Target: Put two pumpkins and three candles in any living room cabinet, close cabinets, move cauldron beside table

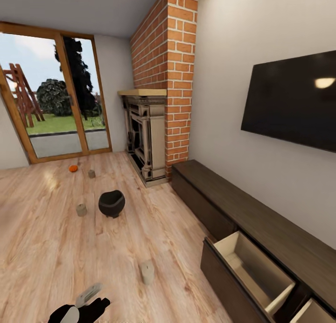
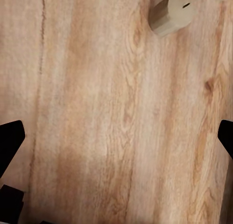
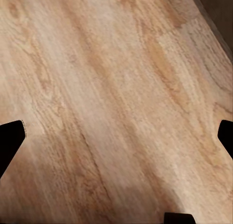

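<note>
1. The left gripper (image 2: 119, 136) hangs over bare floor (image 2: 97, 112), fingers (image 2: 9, 141) spread wide and empty; the right gripper (image 3: 119, 136) likewise, open over floor.
2. The nearest candle (image 1: 147, 271) stands upright on the floor, ahead of the left fingers and well outside their gap.
3. Best to centre the gap over it before lowering, I judge.
4. The open drawer (image 1: 254, 264) of the cabinet (image 1: 261, 225) waits near.
5. Farther: cauldron (image 1: 111, 203), two candles (image 1: 81, 210) (image 1: 91, 173), one pumpkin (image 1: 73, 168).

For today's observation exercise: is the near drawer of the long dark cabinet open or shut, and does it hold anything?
Open and empty. The drawer stands pulled out from the cabinet, its bare pale wood interior showing.
</note>
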`<state>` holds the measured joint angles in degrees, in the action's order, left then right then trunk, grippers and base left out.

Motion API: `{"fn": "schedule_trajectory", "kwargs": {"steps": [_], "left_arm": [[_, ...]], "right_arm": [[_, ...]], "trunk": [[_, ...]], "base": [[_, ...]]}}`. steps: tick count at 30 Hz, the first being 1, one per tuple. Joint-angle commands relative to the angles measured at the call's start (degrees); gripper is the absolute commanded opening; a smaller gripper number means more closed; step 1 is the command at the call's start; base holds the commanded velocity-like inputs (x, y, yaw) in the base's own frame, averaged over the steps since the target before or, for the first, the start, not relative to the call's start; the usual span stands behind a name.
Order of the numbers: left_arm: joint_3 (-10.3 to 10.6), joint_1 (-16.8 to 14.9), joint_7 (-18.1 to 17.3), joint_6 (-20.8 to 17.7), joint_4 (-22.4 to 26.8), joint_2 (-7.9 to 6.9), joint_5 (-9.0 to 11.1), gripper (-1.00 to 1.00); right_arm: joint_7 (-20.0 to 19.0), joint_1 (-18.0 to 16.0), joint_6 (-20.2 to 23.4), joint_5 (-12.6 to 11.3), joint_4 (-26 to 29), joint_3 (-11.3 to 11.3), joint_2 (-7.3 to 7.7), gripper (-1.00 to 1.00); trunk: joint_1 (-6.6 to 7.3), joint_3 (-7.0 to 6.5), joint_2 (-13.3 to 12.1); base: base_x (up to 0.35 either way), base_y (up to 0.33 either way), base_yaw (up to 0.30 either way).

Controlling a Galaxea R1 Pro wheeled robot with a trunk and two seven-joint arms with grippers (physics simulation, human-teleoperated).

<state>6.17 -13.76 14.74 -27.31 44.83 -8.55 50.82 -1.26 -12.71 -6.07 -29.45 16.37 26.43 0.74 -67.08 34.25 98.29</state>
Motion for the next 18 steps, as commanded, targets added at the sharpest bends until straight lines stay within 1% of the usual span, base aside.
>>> {"fn": "schedule_trajectory", "kwargs": {"steps": [1,5,7,11,18], "left_arm": [[0.3,-0.04,0.55,-0.02,0.08,-0.06,0.6,1.0],[0.33,-0.04,0.55,-0.03,0.08,-0.06,0.57,1.0],[0.33,-0.04,0.55,-0.03,0.08,-0.12,0.53,1.0],[0.34,-0.04,0.55,-0.01,0.08,-0.14,0.51,1.0],[0.34,-0.04,0.55,-0.02,0.08,-0.15,0.51,1.0]], "right_arm": [[-0.14,-0.03,-0.26,-0.61,-0.02,0.37,0.05,1.0],[-0.14,-0.03,-0.26,-0.61,-0.03,0.37,0.05,1.0],[-0.14,-0.03,-0.26,-0.59,-0.03,0.37,0.05,1.0],[-0.14,-0.03,-0.26,-0.6,-0.03,0.37,0.05,1.0],[-0.22,-0.03,-0.26,-0.61,0.0,0.37,0.13,1.0]], "trunk": [[0.01,0.06,0.03],[0.01,0.06,0.03],[0.01,0.06,0.03],[0.01,0.06,0.03],[0.01,0.06,0.03]], "base": [[0.0,0.0,0.271],[0.011,0.0,0.272],[0.129,0.0,0.272],[0.275,0.0,0.272],[0.336,0.0,0.272]]}}
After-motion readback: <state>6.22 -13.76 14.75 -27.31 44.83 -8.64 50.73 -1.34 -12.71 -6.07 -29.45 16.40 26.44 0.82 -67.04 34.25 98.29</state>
